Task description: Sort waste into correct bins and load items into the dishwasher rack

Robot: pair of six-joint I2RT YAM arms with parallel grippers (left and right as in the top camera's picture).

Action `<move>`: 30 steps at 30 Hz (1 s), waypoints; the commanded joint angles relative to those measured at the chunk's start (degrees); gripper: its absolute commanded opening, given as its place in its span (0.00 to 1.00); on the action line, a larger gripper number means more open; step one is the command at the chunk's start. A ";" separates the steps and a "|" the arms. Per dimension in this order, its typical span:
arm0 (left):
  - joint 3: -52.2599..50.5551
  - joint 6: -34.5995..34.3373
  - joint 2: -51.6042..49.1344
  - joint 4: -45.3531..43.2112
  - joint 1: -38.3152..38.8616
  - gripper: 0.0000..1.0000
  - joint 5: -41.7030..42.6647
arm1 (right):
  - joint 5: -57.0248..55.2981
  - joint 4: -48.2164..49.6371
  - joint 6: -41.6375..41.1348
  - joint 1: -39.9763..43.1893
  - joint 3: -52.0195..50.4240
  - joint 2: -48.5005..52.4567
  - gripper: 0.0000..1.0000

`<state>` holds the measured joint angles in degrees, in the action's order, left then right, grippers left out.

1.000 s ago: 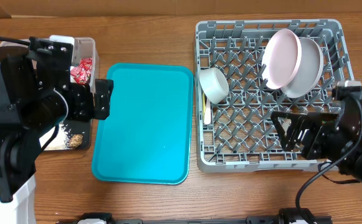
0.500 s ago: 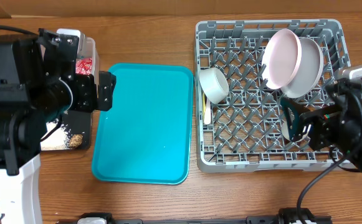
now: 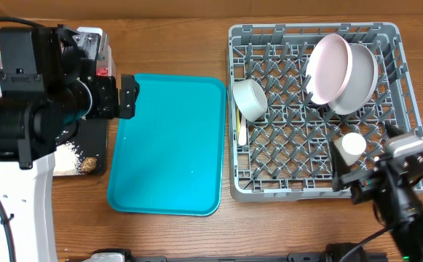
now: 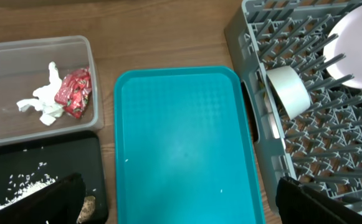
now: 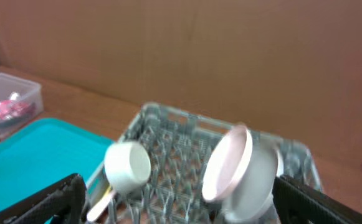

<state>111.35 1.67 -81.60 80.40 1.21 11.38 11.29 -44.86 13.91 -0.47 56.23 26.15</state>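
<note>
Clear plastic rectangular tub (image 4: 19,59) holds crumpled white napkin (image 4: 40,107) and shiny red wrapper (image 4: 73,92). Left gripper (image 4: 181,200), fingers spread, hangs at flat teal tray (image 3: 171,145). In grey pegged crate (image 3: 298,191), pale yellow spoon (image 3: 242,129) lies parallel to left wall. Right gripper (image 5: 181,199) likewise spread.

Wooden table (image 3: 182,233), brown backdrop (image 5: 187,56)

Plates (image 3: 327,65), bowl (image 3: 251,100), cup (image 3: 354,146), spoon (image 3: 242,129) in rack (image 3: 306,191); napkin (image 4: 40,106), wrapper (image 4: 73,93) in tub (image 4: 19,56); rice (image 4: 28,186), scrap (image 4: 88,205) in tray (image 4: 43,158).

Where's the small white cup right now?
Overhead view: the small white cup sits inside the dishwasher rack, on its right side toward the robot's edge, just below the white plate in the picture.
</note>
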 commanded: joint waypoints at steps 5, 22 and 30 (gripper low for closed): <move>0.24 0.26 -2.01 -0.02 0.33 1.00 0.50 | -2.75 1.92 -7.04 -0.13 -14.60 -12.41 1.00; 0.24 0.26 -3.54 -0.04 0.33 1.00 0.48 | -2.60 10.43 -12.07 -0.15 -35.80 -24.17 1.00; 0.24 0.26 -3.58 -0.04 0.33 1.00 0.48 | -0.52 22.01 -12.09 -0.15 -45.13 -24.26 1.00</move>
<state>111.35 1.69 -84.68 80.38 1.21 11.38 9.74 -24.47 2.15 -0.47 13.72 2.61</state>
